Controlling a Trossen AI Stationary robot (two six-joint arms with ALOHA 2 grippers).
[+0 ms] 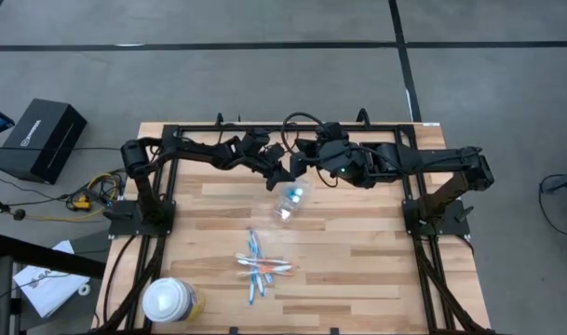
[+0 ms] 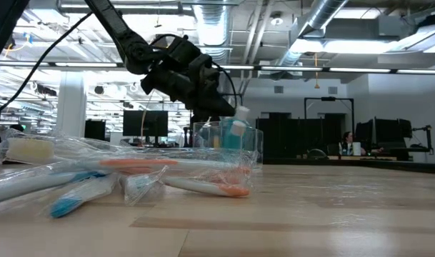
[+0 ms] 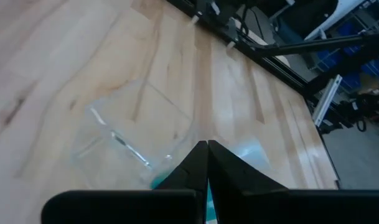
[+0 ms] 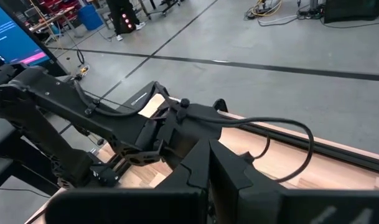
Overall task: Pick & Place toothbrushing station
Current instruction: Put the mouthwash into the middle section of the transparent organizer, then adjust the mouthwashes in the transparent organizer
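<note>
Scanning from the left: the white-topped container [image 1: 168,300] is seen at the bench's [image 1: 376,270] near-left corner, outside the job. The left claw [image 1: 285,176] is held pressed together, empty, just above the clear cup [image 1: 290,204], which sits mid-bench with a blue tube [image 2: 235,129] inside. The toothbrushes [image 1: 261,267] are piled nearer the front edge, apart from the cup, some apparently in plastic wrap. The right claw [image 1: 302,160] is parked beside the left one, fingers likewise pressed together, nothing gripped. Risks judged: the light cup could be tipped if nudged by closed fingers; the arms are crowded, so a clash is possible; slippery wrap could let a brush slide out.
</note>
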